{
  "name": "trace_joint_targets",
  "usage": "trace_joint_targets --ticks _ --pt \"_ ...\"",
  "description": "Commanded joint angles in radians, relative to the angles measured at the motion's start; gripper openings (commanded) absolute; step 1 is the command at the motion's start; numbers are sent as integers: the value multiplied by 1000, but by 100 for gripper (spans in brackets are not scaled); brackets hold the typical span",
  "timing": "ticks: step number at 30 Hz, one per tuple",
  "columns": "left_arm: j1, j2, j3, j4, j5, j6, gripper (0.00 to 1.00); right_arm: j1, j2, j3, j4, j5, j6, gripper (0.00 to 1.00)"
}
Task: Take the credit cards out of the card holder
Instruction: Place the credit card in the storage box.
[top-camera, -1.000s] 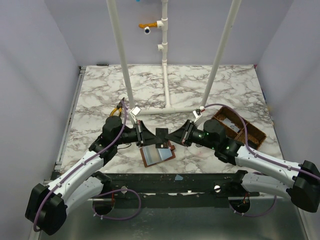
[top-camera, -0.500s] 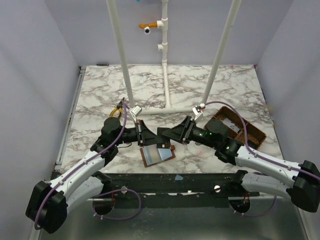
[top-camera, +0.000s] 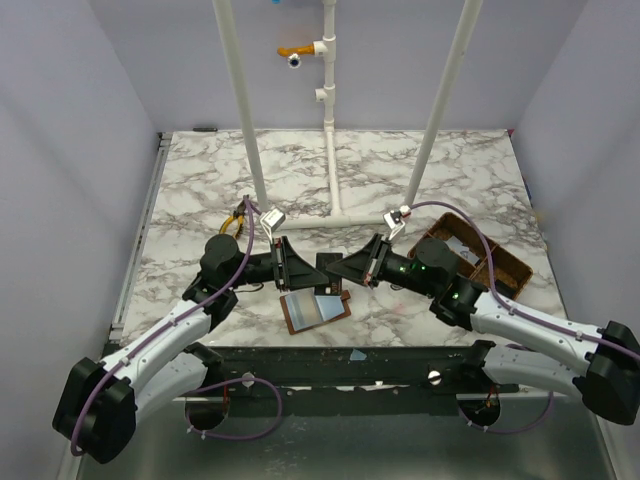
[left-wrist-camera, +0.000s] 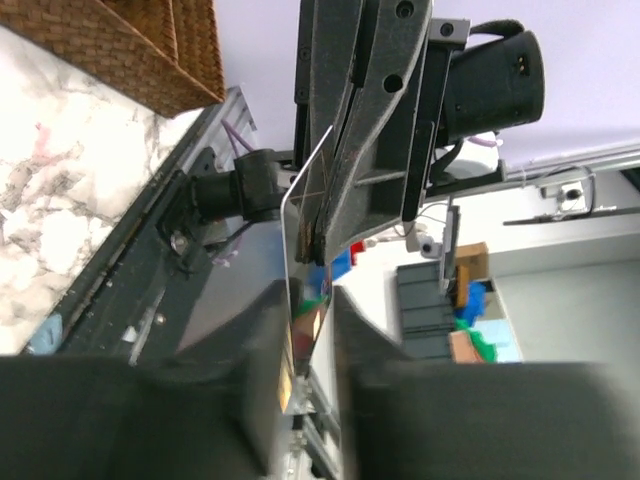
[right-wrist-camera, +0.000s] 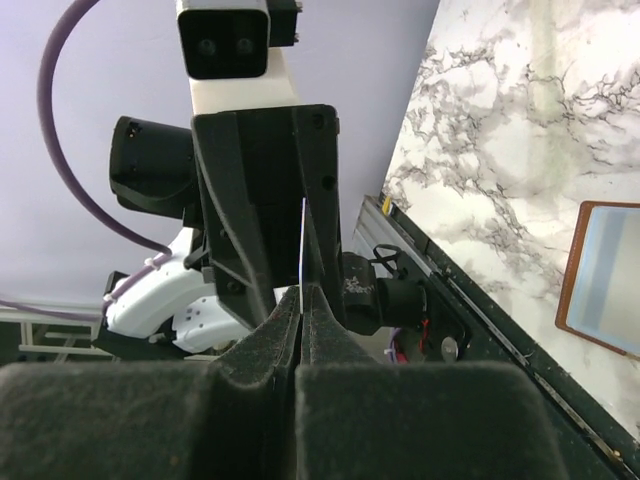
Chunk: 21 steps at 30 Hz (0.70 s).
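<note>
A dark credit card (top-camera: 326, 267) hangs in the air between my two grippers, above the card holder (top-camera: 315, 310), which lies open on the marble with its blue-grey pockets up. My right gripper (top-camera: 346, 268) is shut on the card's right edge; in the right wrist view the card (right-wrist-camera: 302, 245) is a thin line pinched at the gripper (right-wrist-camera: 302, 300). My left gripper (top-camera: 300, 268) stands at the card's left edge. In the left wrist view its jaws (left-wrist-camera: 310, 310) are slightly apart: the card (left-wrist-camera: 289, 250) rests against one finger, with a gap to the other.
The brown woven basket (top-camera: 492, 265) stands at the right, with pale cards (top-camera: 455, 243) in its far compartment; its corner (left-wrist-camera: 150, 50) shows in the left wrist view. White frame posts (top-camera: 335, 215) rise behind the grippers. A yellow object (top-camera: 235, 222) lies beyond the left arm.
My right gripper shut on the card's right edge. My left gripper's jaws have loosened from the card. Both grippers stayed close together above the card holder.
</note>
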Motion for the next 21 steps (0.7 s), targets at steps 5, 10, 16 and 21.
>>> trace_joint_targets --ticks 5,10,16,21 --pt "1 -62 25 -213 -33 153 68 -1 -104 28 -194 134 -83 1" --pt "-1 -121 137 -655 -242 406 83 -1 -213 68 -457 337 -128 1" --pt "-1 -125 217 -856 -369 539 84 -1 -282 162 -828 617 -143 1" --pt "-1 -104 249 -909 -400 595 85 -1 -294 226 -1070 803 -132 1"
